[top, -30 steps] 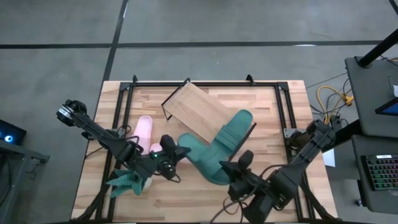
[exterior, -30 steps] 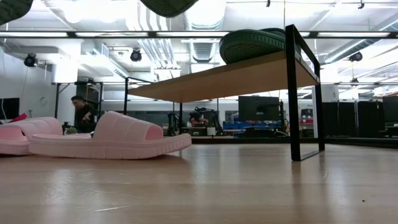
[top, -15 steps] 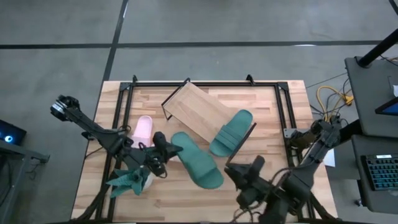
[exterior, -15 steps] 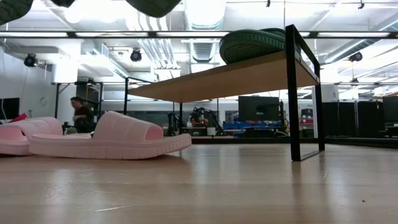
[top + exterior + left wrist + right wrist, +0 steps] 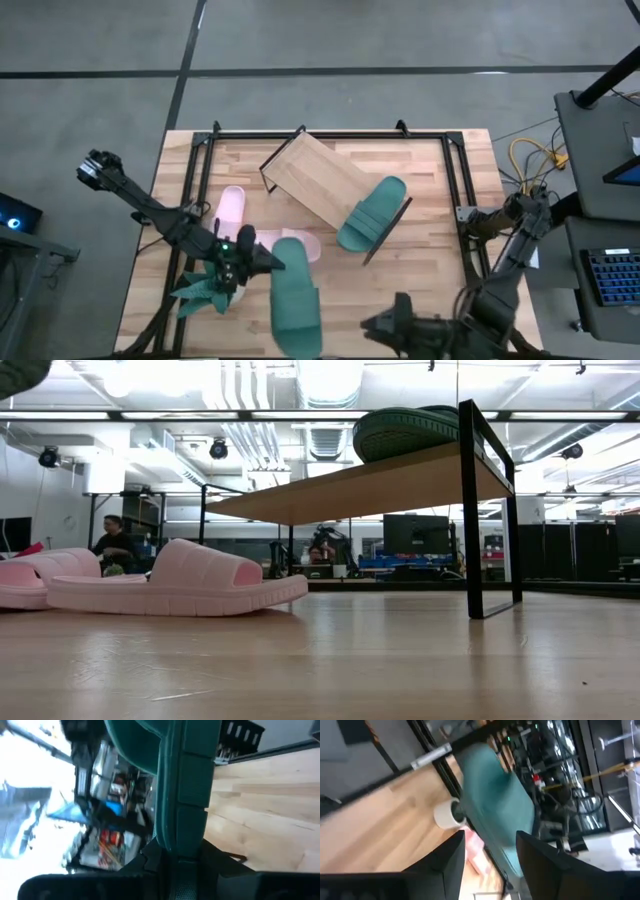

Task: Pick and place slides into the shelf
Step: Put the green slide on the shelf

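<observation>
My left gripper (image 5: 258, 262) is shut on a dark green slide (image 5: 295, 295) that reaches out over the table's near part. My right gripper (image 5: 378, 325) stands open near the front edge, to the right of that slide, with nothing between its fingers (image 5: 447, 865). A second green slide (image 5: 372, 213) lies sole-down on the right end of the shelf (image 5: 315, 178), a light wood board on black wire legs. Two pale pink slides (image 5: 232, 208) (image 5: 300, 243) rest on the table near the left gripper. My left gripper pinches the green slide's rim at its end (image 5: 175, 827) between the two fingers. The fingers come in level from the table's left. The slide is lifted clear of the table, and its free end (image 5: 297, 340) points toward the near edge.
A green leafy toy plant (image 5: 205, 290) lies by the left arm near the front left. A black metal frame (image 5: 452, 180) runs around the tabletop. The low view shows bare wood under the shelf (image 5: 350, 485) and in front of the pink slides (image 5: 180, 585).
My right gripper has opened, let go of the green slide and drawn back toward the near edge. My left gripper, still shut on the slide, has moved toward the table's left and turned. The slide has swung about, its free end going from the right toward the near edge.
</observation>
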Robot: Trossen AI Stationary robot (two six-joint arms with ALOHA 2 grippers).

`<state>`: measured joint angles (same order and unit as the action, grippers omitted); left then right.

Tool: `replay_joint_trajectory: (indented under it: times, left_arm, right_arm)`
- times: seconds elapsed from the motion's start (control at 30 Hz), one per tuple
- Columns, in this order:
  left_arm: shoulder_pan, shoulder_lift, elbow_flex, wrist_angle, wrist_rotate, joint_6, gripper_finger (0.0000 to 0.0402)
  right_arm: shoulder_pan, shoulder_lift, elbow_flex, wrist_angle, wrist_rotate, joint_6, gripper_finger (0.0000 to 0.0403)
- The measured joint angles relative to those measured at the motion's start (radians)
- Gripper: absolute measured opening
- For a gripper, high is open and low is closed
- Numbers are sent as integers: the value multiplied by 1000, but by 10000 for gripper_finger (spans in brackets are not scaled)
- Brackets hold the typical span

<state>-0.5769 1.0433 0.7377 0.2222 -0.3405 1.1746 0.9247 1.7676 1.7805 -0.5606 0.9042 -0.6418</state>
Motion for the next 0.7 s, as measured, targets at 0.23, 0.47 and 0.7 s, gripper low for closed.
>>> replay_joint_trajectory:
  times: [0.23, 0.47, 0.7]
  left_arm:
    - [1, 16, -19, 93, 68, 91, 44]
    - [2, 15, -20, 121, 255, 141, 44]
    - [7, 46, -20, 257, 278, 187, 44]
  right_arm:
    - [-58, 14, -41, 52, 5, -89, 150]
    - [-122, 16, -50, 74, 4, -157, 142]
    - [-178, 16, -51, 125, -126, -247, 141]
